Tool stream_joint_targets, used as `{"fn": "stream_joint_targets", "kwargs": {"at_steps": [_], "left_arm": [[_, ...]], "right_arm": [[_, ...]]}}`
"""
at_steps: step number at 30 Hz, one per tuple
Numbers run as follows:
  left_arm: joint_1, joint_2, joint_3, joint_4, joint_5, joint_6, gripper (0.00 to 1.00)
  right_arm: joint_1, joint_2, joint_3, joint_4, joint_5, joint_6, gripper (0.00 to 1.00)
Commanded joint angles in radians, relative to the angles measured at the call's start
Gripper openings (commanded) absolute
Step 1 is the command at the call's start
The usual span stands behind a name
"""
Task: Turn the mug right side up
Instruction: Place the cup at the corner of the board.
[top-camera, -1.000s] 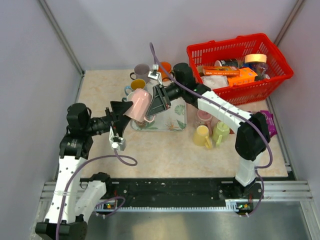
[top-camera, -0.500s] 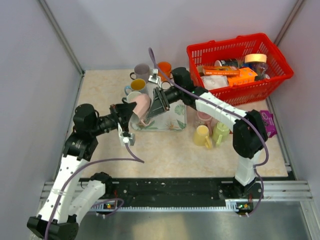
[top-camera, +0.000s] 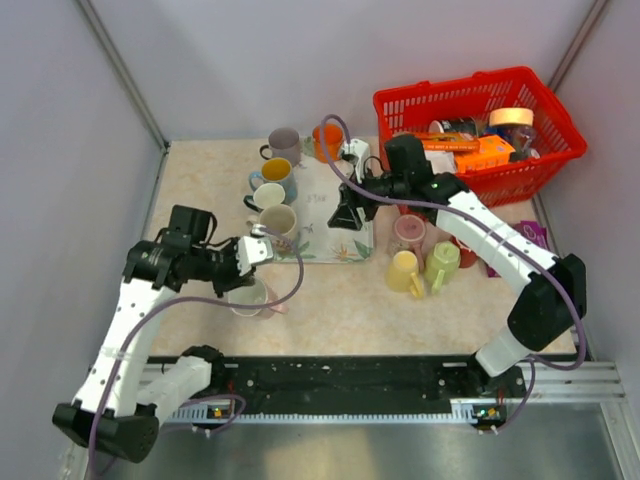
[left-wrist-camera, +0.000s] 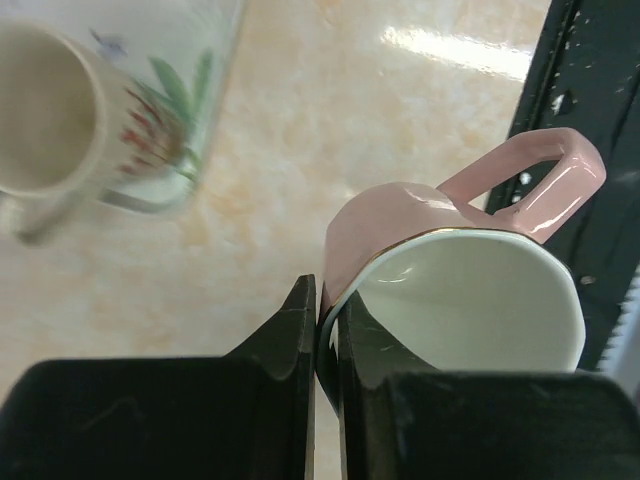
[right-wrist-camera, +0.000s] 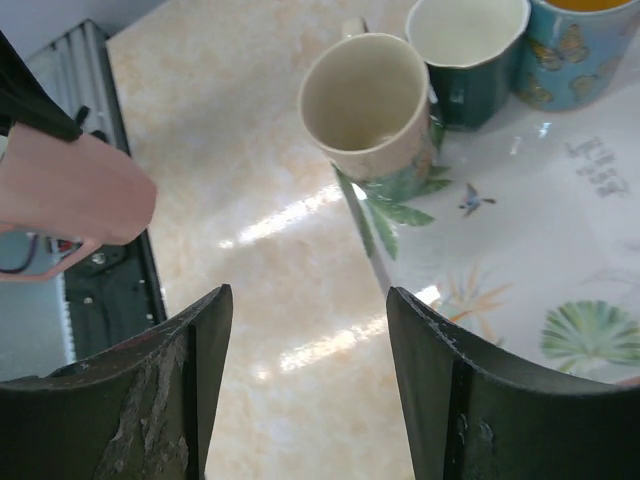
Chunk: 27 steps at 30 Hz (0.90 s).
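Pink mug (left-wrist-camera: 395, 225) is caught by its rim between the fingers (left-wrist-camera: 297, 330) of the left gripper (left-wrist-camera: 325, 312). One finger lies on the pink outer wall and the other on the white glaze inside, and the jaws are nearly together with only the wall between them. The mug's mouth faces up. It hangs over the near left part of the tabletop (top-camera: 330, 300), close to the black strip (top-camera: 340, 375) along the near edge. Its base is clear of the surface.

The right gripper (right-wrist-camera: 312, 400) hangs with its fingers spread wide and nothing between them, above the right part of the tray (right-wrist-camera: 520, 250).

The tabletop is a glossy beige marbled sheet that throws back bright streaks of light. Plain pale grey walls (top-camera: 200, 60) close it in on the left, far and right sides, with metal posts rising at the far corners.

Only the left wrist view shows the pinch on the rim and the handle loop pointing away from the fingers. The right wrist view best shows the tray's leaf and bird print. It also shows the cream mug (right-wrist-camera: 365, 100), the dark green mug (right-wrist-camera: 465, 40) and the blue mug (right-wrist-camera: 570, 40) with butterflies standing upright along the tray's left edge. Only the overhead view takes in the red basket (top-camera: 545, 160) of packets at the far right. In front of the basket, to the right of the tray, stand a yellow mug (top-camera: 405, 272) and a green mug (top-camera: 441, 265).
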<state>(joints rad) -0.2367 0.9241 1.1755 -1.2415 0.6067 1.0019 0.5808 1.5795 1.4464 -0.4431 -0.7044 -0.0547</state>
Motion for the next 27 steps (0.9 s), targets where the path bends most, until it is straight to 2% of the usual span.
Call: {"fn": "stream_joint_targets", "kwargs": {"at_steps": [1, 4, 10, 16, 21, 25, 27], "left_arm": [[-0.004, 0.041, -0.094, 0.083, -0.008, -0.331, 0.0], [-0.009, 0.064, -0.169, 0.215, -0.039, -0.431, 0.0], [-0.021, 0.094, -0.295, 0.404, -0.102, -0.461, 0.0], [-0.023, 0.157, -0.333, 0.444, -0.128, -0.442, 0.0], [-0.024, 0.186, -0.362, 0.537, -0.229, -0.506, 0.0], [-0.024, 0.17, -0.395, 0.579, -0.223, -0.506, 0.0], [-0.024, 0.165, -0.398, 0.579, -0.217, -0.513, 0.13]], "right_arm": [[0.005, -0.05, -0.012, -0.045, 0.109, -0.165, 0.63], [0.005, -0.056, -0.008, -0.071, 0.135, -0.181, 0.63], [0.005, -0.093, -0.06, -0.08, 0.134, -0.217, 0.63], [0.005, -0.098, -0.092, -0.097, 0.132, -0.258, 0.63], [0.005, -0.081, -0.081, -0.103, 0.149, -0.27, 0.63], [0.008, -0.061, -0.066, -0.115, 0.141, -0.277, 0.63], [0.019, -0.052, -0.063, -0.118, 0.141, -0.287, 0.64]]}}
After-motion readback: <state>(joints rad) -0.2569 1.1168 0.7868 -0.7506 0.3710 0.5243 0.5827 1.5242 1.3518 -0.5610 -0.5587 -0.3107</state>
